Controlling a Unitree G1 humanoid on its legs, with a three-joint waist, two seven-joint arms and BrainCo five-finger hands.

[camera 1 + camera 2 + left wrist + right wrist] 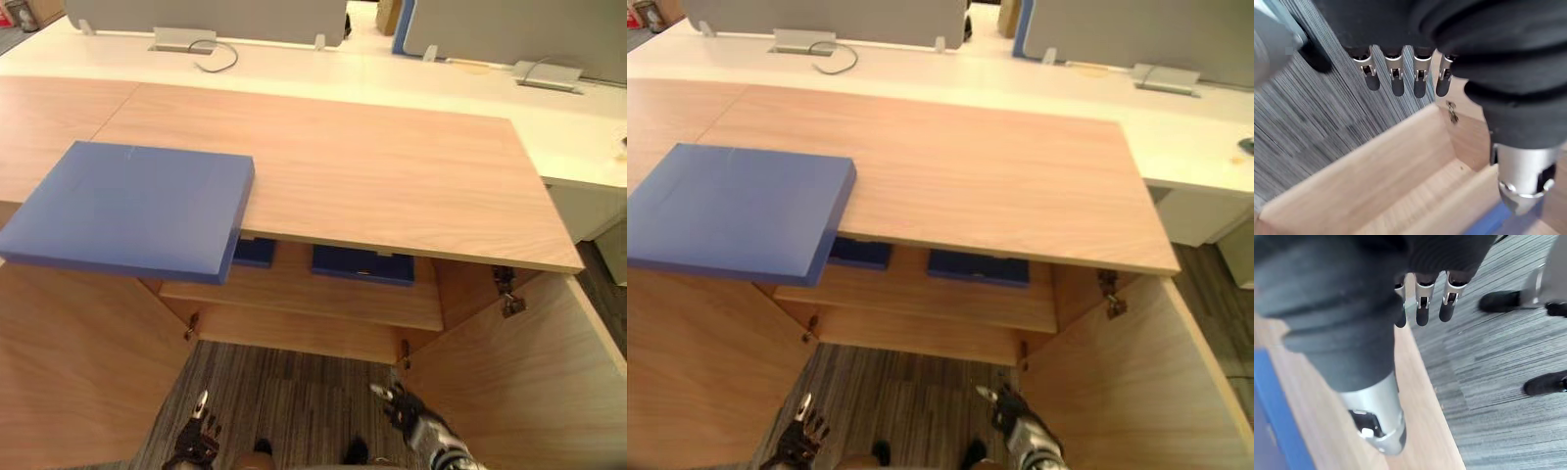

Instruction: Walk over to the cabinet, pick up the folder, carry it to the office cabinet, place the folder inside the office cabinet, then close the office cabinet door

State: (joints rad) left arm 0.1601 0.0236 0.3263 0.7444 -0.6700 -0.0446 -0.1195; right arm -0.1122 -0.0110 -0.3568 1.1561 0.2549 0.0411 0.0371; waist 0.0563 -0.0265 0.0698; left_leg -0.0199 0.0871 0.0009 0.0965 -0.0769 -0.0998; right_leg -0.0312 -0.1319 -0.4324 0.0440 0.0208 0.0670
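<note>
- Light wood office cabinet [323, 338] with a flat wood-grain counter [392, 176] on top; the front is open.
- Left door [69, 372] and right door [529, 382] both swing out toward the robot.
- A long white desk [411, 83] runs behind the counter, with grey partition panels [206, 20] along its back.
- Grey striped carpet floor [284, 392] lies in front of the cabinet.
- Flat light-blue rectangular folder [127, 208] lies on the counter's left part, its near edge overhanging the front above the open left door. Neither hand touches it.
- Inner wood shelf [323, 294] carries two flat dark-blue items [362, 264], side by side.
- Left hand [199, 438] is well above the floor by the left door, fingers [1397, 81] straight and spread, holding nothing.
- Right hand [404, 404] is well above the floor by the right door, fingers [1421, 308] straight and empty.
</note>
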